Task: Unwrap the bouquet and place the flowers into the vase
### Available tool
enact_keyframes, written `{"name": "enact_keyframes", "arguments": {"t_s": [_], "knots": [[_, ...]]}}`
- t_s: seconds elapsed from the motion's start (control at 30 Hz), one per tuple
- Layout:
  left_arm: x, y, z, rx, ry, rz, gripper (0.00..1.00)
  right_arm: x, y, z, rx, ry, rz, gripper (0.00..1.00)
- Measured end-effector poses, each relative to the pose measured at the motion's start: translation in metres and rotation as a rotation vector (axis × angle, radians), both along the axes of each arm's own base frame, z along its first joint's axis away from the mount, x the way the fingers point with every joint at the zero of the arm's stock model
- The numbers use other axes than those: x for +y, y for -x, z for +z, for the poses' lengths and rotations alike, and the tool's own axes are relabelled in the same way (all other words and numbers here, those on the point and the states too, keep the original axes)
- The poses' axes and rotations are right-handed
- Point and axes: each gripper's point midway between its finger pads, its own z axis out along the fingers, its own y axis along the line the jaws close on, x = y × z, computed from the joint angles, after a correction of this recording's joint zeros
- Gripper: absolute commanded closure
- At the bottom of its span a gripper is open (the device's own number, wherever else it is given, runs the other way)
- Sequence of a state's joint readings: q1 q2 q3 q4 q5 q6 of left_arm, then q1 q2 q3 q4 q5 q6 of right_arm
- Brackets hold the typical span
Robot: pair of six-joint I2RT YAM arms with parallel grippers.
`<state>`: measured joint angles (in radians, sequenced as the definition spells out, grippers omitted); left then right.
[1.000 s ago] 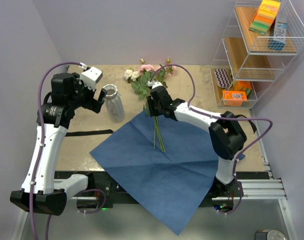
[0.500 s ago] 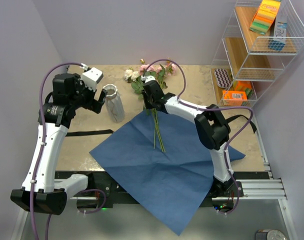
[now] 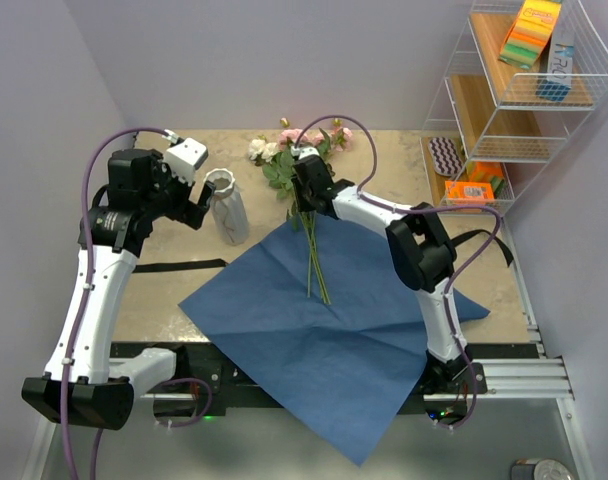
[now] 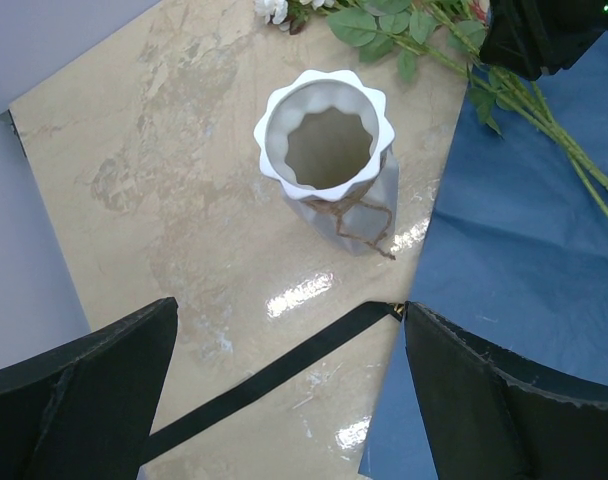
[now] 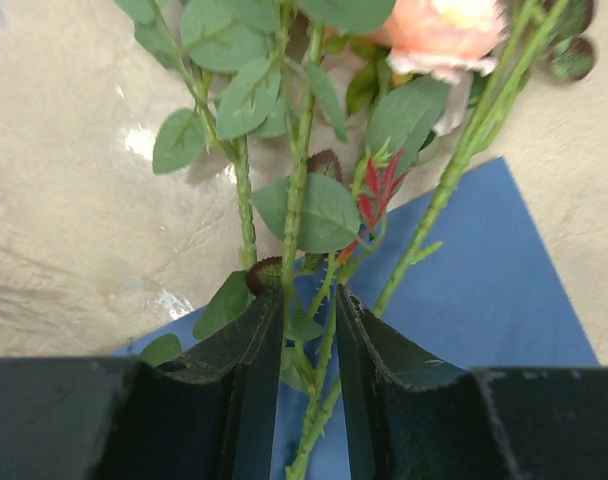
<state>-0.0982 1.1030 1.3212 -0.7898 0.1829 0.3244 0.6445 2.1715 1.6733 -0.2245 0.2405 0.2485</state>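
Already the blue paper [image 3: 314, 330] lies flat and the black ribbon [image 3: 184, 265] loose, so unwrapping is done. Right gripper [image 5: 309, 305] jaws stand narrow, not yet clamping the long-stemmed artificial roses [image 5: 301, 150] between them. Left gripper [image 4: 291, 305] jaws stand wide and empty, the whitish-grey scalloped ceramic vase [image 4: 354, 210] ahead, unfilled.

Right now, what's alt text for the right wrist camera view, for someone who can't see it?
The right gripper has its dark fingers part open over thin green stems of the flowers. Leaves fan out beyond, a peach rose sits at the top edge, and blue wrapping paper and beige tabletop lie underneath.
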Motion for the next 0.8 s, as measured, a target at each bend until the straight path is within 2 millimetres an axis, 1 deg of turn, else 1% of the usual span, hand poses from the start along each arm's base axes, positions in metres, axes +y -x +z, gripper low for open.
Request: {"name": "enact_keyframes", "arguments": {"t_s": [0.1,0.2,0.37,0.5,0.6,0.63,0.7,0.73,0.8], "knots": [[0.0,0.0,0.0,0.002,0.0,0.0,0.01,0.001,0.002,-0.014,0.028,0.012,0.008,0.68],[0.0,0.0,0.0,0.002,0.0,0.0,0.01,0.002,0.004,-0.021,0.044,0.013,0.017,0.69],[0.0,0.0,0.0,0.002,0.0,0.0,0.01,0.005,0.002,-0.017,0.037,0.005,0.02,0.7],[0.0,0.0,0.0,0.001,0.0,0.0,0.01,0.006,0.002,-0.018,0.043,0.002,0.025,0.72],[0.0,0.0,0.0,0.002,0.0,0.0,0.01,0.01,-0.001,-0.019,0.046,-0.004,0.032,0.8],[0.0,0.0,0.0,0.001,0.0,0.0,0.01,0.011,-0.001,-0.02,0.049,-0.005,0.035,0.9],[0.0,0.0,0.0,0.001,-0.001,0.001,0.01,0.011,0.0,-0.024,0.056,0.0,0.037,0.97],[0.0,0.0,0.0,0.001,-0.001,0.001,0.01,0.011,0.0,-0.026,0.059,0.0,0.034,1.0],[0.0,0.0,0.001,-0.002,0.0,0.001,0.01,0.01,0.001,-0.028,0.066,0.005,0.034,1.0]]}}
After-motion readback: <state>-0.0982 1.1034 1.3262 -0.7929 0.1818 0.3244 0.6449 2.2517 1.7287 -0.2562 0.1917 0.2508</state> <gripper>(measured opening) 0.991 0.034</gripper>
